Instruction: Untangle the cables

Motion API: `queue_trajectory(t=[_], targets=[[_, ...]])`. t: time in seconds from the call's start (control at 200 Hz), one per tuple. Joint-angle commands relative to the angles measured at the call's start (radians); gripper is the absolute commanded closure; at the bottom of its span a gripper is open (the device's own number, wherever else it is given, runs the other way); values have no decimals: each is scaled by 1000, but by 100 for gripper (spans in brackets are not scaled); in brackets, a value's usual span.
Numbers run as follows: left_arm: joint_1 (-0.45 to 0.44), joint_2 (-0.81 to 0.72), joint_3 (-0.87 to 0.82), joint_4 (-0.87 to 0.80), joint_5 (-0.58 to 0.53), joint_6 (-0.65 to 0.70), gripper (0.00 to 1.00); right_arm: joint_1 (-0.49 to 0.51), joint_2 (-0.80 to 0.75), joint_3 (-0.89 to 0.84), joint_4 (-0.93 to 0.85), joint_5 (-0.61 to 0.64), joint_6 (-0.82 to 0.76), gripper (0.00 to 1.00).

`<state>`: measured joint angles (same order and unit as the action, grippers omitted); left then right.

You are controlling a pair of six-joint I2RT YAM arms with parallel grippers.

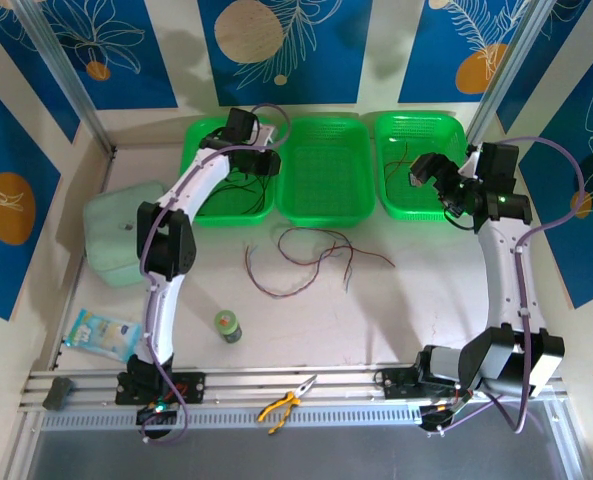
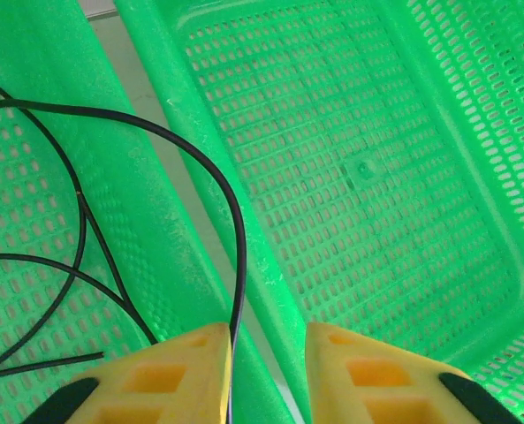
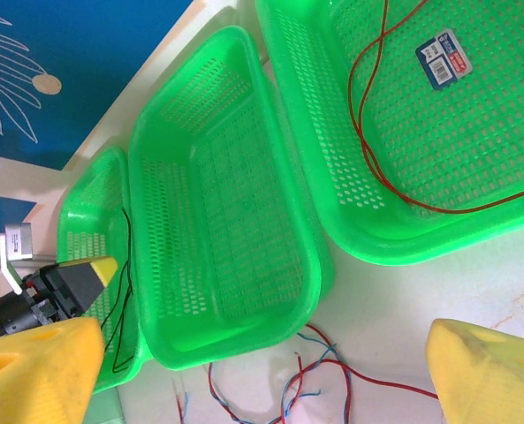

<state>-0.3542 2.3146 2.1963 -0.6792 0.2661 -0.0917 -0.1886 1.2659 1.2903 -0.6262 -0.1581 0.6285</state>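
Three green baskets sit in a row along the far edge of the table (image 1: 376,320). The left pincer (image 2: 269,375) hangs over the wall between the left basket (image 1: 189,150) and the middle basket (image 1: 326,170). Its two yellow fingers (image 2: 182,371) stand a little apart.

The black cable (image 2: 237,238) runs down into the gap and lies against one finger. The other finger does not touch it, so the cable is not pinched. Going away from the pincer, the cable bends over and curls into the left basket. The rest of it lies there in loose loops. Close to the fingers, the cable points straight into the gap. That means the fingers look ready to squeeze across it.

The right pincer (image 3: 262,353) is spread wide and holds nothing. It hangs by the right basket (image 1: 421,125), and a red cable (image 3: 368,150) lies inside that basket.

The tangle (image 1: 311,255) of red and purple-blue cables lies on the middle of the table, just on the near side of the middle basket. It is stretched mostly from side to side. It sits between the two arms, well apart from both pincers. The left pincer is busy with the black cable. The right pincer is free, so it looks like the better one to reach down for the tangle.
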Motion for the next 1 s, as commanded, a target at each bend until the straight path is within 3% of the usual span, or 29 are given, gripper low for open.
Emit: queue_trajectory(t=[0.0, 0.38, 0.83, 0.995], targets=[[-2, 20, 28, -44, -24, 25, 73, -8, -26, 18, -20, -24, -19, 6], [-5, 50, 31, -65, -27, 32, 70, -13, -22, 17, -21, -35, -17, 6], [-5, 44, 26, -45, -24, 18, 100, -28, -37, 18, -32, -33, -26, 6], [-4, 25, 22, -43, -52, 20, 100, -36, -42, 20, -36, -34, -30, 6]])
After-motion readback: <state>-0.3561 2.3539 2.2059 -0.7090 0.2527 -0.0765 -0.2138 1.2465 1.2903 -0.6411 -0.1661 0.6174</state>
